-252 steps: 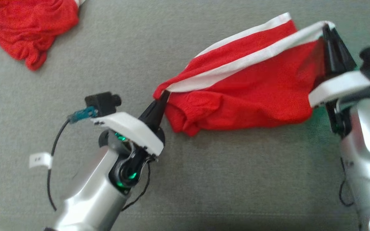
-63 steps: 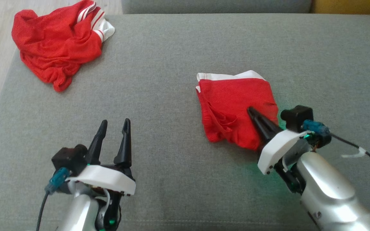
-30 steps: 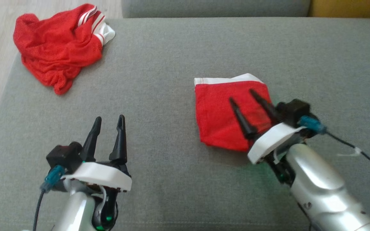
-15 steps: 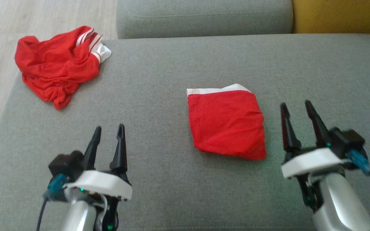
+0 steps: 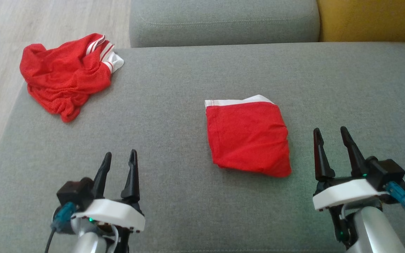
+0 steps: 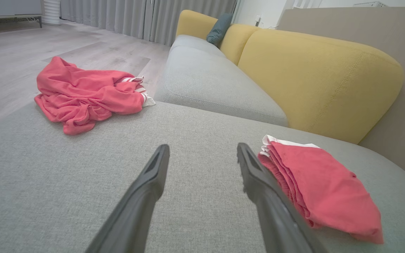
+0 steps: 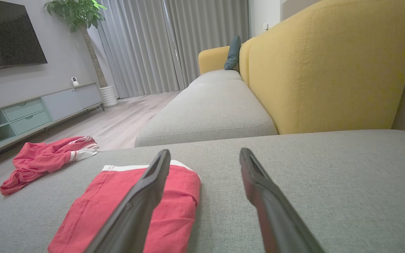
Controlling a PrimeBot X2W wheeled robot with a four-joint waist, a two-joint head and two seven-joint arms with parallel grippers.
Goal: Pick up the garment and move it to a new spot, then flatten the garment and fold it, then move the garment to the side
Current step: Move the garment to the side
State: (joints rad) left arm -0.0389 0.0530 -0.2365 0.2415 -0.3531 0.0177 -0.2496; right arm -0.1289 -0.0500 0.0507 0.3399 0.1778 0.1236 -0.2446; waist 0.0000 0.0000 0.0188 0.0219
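Observation:
The garment (image 5: 246,135) is red with a white band and lies folded into a small flat packet at the middle of the grey sofa seat (image 5: 174,116). It also appears in the left wrist view as the garment (image 6: 322,186) and in the right wrist view as the garment (image 7: 132,207). My right gripper (image 5: 330,133) is open just right of the packet, apart from it, holding nothing. My left gripper (image 5: 120,158) is open at the lower left, well clear of the garment.
A second red garment (image 5: 67,75) with white stripes lies crumpled at the seat's far left corner. A neighbouring grey seat cushion (image 5: 223,21) and a yellow backrest (image 5: 373,19) bound the far side. Wooden floor (image 5: 40,21) lies beyond the left edge.
My right gripper has lifted off the folded garment and drawn back to its right, open and free. The garment stays folded in place. The camera has tilted, shifting the whole picture.

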